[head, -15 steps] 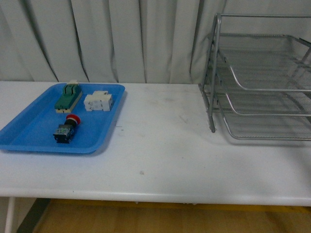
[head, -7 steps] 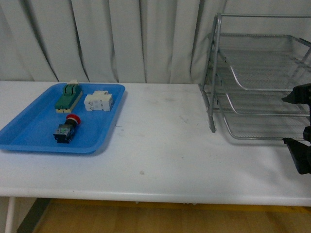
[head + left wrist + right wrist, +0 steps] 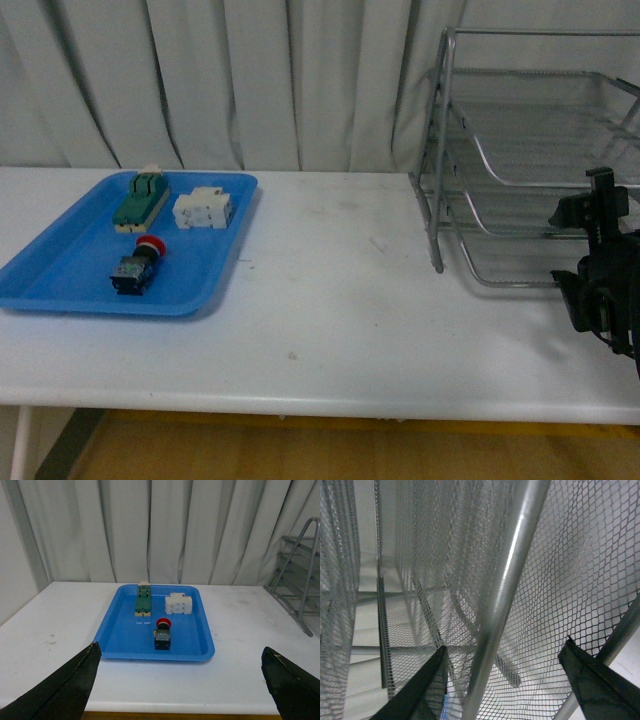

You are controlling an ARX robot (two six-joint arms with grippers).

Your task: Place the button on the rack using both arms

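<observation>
The button [image 3: 137,262] lies on its side in the near part of the blue tray [image 3: 60,290], with the red cap toward the back, and nothing touches it. Behind it in the same tray are the green-and-cream switch [image 3: 140,200] and, just beside that, the white breaker [image 3: 203,210]. The tray sits on the left part of the white table [image 3: 330,310], and the rack [image 3: 437,150] stands well apart from it at the far right, with no button on any tier that is visible. In the left wrist view the left gripper [image 3: 180,650] is wide open and holds nothing; it looks at the tray from a distance, so it is not yet near the button. The right gripper [image 3: 592,255] is in front of the lower tiers of the rack, with its fingers [image 3: 420,695] spread apart and empty. A silver tube of the rack runs between them in the right wrist view, but I cannot tell if it is really inside the jaws or only behind them. In my judgement the task is at the very start: nothing is picked up. What is left is nearly everything, namely to reach and grasp the button, carry it across the table, probably pass it to the other arm, and set it on a tier.
</observation>
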